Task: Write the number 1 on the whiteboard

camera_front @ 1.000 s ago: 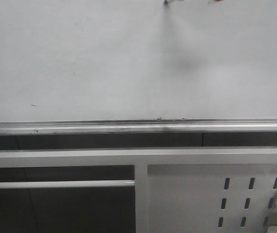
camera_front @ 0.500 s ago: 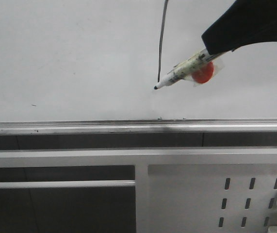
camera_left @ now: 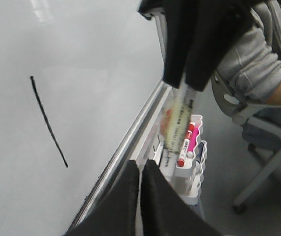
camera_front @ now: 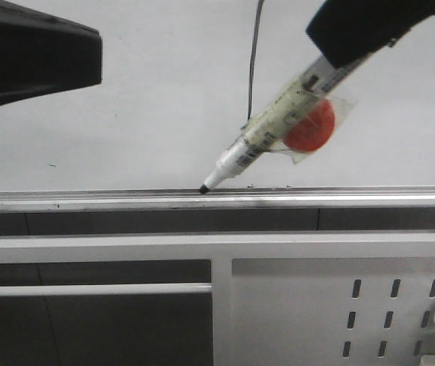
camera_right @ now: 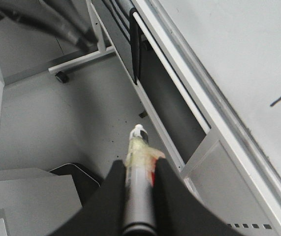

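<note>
whiteboard: 1 | number 1: 1 | marker pen: 3 | tools: 2

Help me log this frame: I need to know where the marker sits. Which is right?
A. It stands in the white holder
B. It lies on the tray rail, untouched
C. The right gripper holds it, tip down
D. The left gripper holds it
C. The right gripper is shut on the marker pen, whose dark tip points down near the tray rail, while the left gripper is shut with nothing in it.
</note>
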Robot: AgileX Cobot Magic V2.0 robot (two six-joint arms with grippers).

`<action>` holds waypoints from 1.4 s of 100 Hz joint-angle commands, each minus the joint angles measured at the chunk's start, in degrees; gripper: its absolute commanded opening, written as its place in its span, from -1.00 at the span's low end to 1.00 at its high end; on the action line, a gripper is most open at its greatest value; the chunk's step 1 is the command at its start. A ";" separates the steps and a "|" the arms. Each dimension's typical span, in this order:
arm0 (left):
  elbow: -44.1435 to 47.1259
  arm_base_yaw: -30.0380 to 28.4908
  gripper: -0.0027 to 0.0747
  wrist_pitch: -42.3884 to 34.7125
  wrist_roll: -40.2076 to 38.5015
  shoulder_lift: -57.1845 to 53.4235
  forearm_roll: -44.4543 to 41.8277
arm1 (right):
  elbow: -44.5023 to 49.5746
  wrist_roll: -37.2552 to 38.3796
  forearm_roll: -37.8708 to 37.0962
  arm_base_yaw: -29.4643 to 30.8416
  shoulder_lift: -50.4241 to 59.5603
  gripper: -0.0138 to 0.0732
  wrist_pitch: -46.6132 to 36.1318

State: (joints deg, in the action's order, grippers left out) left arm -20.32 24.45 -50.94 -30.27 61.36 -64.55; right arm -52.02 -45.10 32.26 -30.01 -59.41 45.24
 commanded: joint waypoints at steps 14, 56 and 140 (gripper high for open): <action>-5.39 4.77 -0.23 6.92 -3.68 0.73 -3.18 | -6.99 -0.04 0.74 -0.09 -6.17 -0.84 0.21; -11.82 10.01 0.20 13.07 -4.80 10.53 -1.47 | -10.30 -0.04 -1.02 -4.05 -7.95 -0.84 -0.95; -12.49 10.01 -0.98 12.75 -4.80 12.17 1.89 | -10.30 -0.04 0.84 -4.15 -7.95 -0.84 -3.52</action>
State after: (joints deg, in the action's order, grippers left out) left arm -31.15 34.16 -35.49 -34.30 74.54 -66.17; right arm -60.23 -44.86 30.61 -34.12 -68.45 43.80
